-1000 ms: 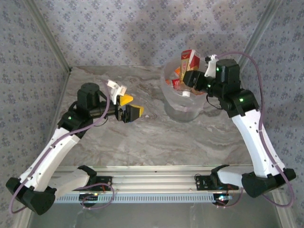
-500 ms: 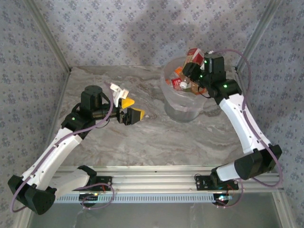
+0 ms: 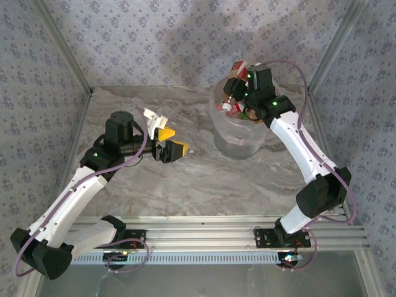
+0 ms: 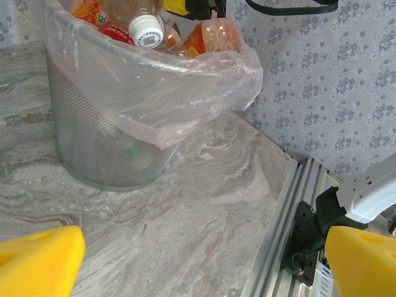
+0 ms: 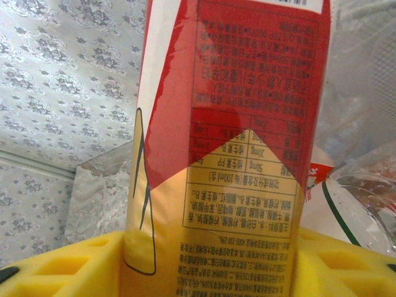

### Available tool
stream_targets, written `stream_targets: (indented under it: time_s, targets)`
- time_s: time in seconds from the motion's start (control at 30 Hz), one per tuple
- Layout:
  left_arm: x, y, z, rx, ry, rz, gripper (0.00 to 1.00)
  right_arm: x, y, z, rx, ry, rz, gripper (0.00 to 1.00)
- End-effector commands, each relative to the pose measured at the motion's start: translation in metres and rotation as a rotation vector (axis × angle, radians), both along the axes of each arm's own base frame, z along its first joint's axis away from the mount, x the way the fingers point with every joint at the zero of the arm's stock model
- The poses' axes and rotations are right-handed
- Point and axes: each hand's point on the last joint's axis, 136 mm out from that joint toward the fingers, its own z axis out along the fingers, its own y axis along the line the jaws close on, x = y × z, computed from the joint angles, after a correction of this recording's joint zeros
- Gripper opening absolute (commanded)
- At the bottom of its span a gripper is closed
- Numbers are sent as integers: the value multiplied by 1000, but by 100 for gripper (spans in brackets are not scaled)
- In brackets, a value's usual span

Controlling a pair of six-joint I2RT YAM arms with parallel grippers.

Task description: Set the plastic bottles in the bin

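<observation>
1. Red and gold drink pack (image 5: 229,124) sits between my right pincer's (image 5: 210,266) yellow pads, over the round whitish plastic bin (image 3: 238,141), far right.
2. Squeezing it? I cannot tell.
3. My left pincer (image 3: 171,140) gapes wide, left of the bin.

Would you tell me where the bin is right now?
In the top view the bin stands at the far right of the table, beneath the right gripper and right of the left gripper.

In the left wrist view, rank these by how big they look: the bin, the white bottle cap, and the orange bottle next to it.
Largest to smallest:
1. bin
2. orange bottle, only partly showing
3. white bottle cap
</observation>
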Motion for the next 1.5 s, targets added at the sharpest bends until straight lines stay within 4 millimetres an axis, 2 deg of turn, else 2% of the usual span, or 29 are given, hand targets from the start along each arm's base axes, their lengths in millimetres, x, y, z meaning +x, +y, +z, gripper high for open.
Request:
stream_targets:
  time_s: [0.0, 0.2, 0.37, 0.53, 0.7, 0.83, 1.0, 1.23, 1.47]
  targets:
    - [1, -2, 0, 1, -20, -13, 100, -4, -5, 12, -35, -22, -14, 68]
    - [2, -1, -1, 4, -17, -12, 100, -10, -8, 27, -33, -44, -15, 82]
    - [2, -1, -1, 5, -15, -11, 100, -18, -14, 36, -65, -46, -19, 82]
    - [2, -1, -2, 8, -17, -10, 100, -30, -14, 40, -85, -26, 67, 79]
    - [3, -1, -3, 10, -12, -10, 100, -38, 4, 38, -21, 5, 213, 73]
    - [4, -2, -5, 13, -8, -11, 100, -36, 25, 50, 11, -66, 345, 67]
    - [4, -2, -5, 14, -5, -11, 100, -24, 32, 40, 16, -45, 376, 65]
    - [4, -2, -7, 19, -1, -6, 100, -15, 17, 22, -16, 36, 272, 66]
    - [5, -3, -8, 16, 5, -13, 100, -13, 9, 60, 11, -85, 261, 67]
